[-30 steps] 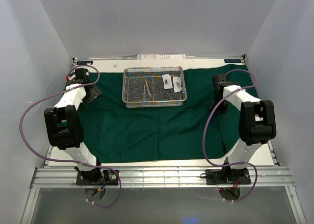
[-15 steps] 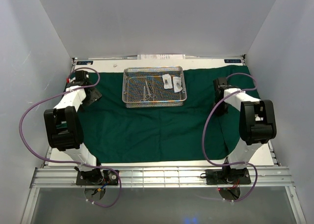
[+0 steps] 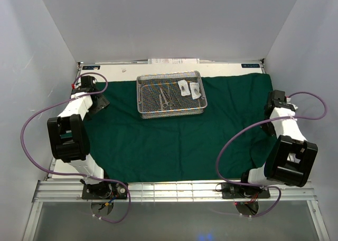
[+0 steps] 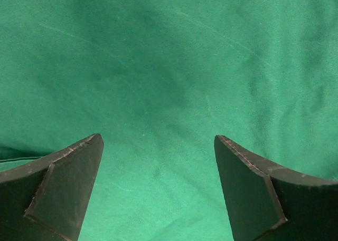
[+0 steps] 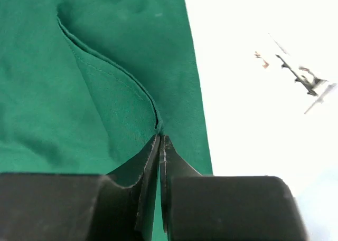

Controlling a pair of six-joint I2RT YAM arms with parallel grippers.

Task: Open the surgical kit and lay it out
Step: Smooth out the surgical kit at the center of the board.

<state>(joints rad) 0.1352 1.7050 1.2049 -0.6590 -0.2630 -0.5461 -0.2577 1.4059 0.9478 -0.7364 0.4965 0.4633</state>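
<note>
Surgical kit's dark green cloth (image 3: 169,141) lies spread over most of the white surface (image 3: 232,68). A fold of its right edge is pinched between the right arm's jaws, pressed together on it, while the left arm's jaws stand wide apart over the cloth near its left edge, holding nothing. On the cloth's far middle, well apart from both pairs of jaws, sits the wire-mesh tray (image 3: 143,96) with the scissors and forceps (image 3: 165,97) side by side and two small clear packets (image 3: 184,87) to their right; a purple cable (image 3: 232,141) loops over the cloth's right part.
</note>
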